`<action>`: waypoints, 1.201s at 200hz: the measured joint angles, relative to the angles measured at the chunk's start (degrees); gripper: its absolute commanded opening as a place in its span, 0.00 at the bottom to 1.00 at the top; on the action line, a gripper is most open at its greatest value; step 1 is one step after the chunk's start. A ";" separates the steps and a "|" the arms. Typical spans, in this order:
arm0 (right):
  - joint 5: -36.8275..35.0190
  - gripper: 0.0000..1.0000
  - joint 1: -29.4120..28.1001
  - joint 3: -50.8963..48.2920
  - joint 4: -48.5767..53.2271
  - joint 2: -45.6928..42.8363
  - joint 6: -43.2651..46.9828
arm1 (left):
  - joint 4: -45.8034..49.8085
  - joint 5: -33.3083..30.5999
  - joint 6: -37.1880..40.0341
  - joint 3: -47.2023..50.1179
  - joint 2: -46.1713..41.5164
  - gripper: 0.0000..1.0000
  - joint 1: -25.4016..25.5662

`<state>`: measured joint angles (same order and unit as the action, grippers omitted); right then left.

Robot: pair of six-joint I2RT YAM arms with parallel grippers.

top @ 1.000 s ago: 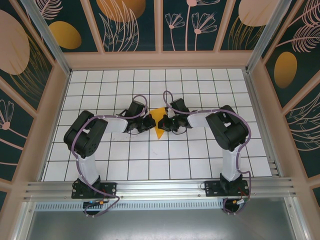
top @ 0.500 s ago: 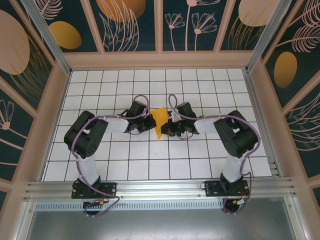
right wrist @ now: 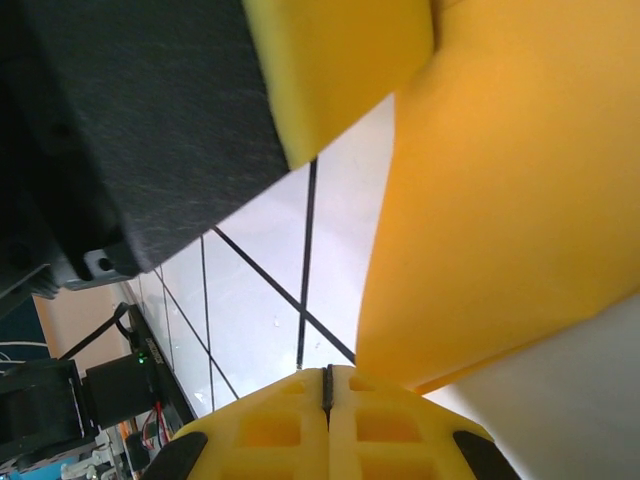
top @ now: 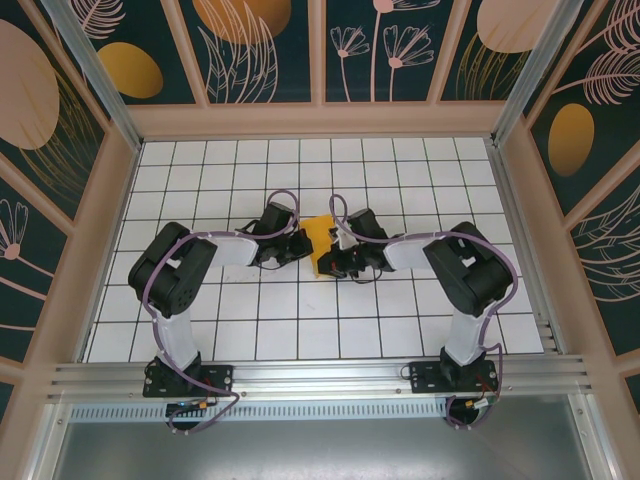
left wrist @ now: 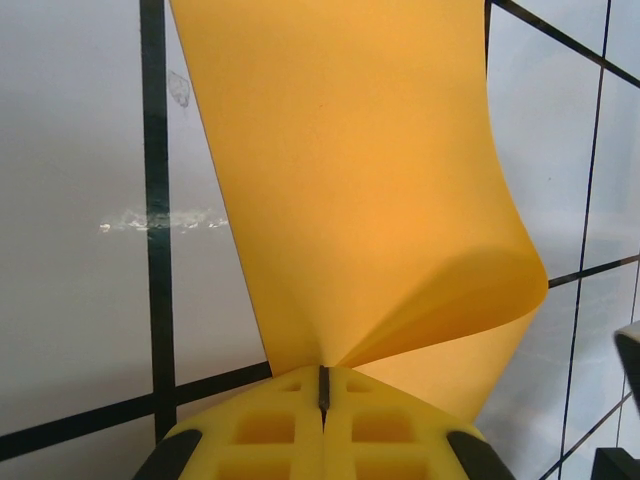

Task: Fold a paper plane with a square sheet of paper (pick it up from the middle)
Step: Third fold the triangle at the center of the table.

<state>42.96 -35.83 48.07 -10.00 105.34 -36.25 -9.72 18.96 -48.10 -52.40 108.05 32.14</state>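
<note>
My left claw (left wrist: 323, 378) is clamped on the paper (left wrist: 360, 180), which curls up mid-worktop (top: 400, 300). My right claw (right wrist: 327, 385) is pressed together beside the paper; I cannot tell if it grips. I judge folding half-done, no plane yet.

No readable text, no labels, brand names, numbers or signs legible on any surface
</note>
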 measured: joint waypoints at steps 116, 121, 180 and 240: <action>-1.09 0.00 -0.42 0.31 1.64 2.29 1.66 | -0.57 -1.49 -0.22 0.33 -0.24 0.00 0.46; -1.11 0.00 -0.44 0.42 1.90 2.29 1.79 | -0.55 -1.49 -0.22 0.33 -0.26 0.00 0.46; -2.80 0.00 -1.05 2.67 6.08 2.60 2.95 | -0.55 -1.53 -0.22 0.33 -0.28 0.00 0.46; -4.61 0.00 -1.42 3.04 6.82 -0.11 2.89 | -0.55 -1.53 -0.20 0.33 -0.28 0.00 0.46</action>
<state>38.35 -37.26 51.11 -3.18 105.23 -33.36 -10.26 17.43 -48.29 -52.07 107.77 32.60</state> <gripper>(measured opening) 0.049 0.069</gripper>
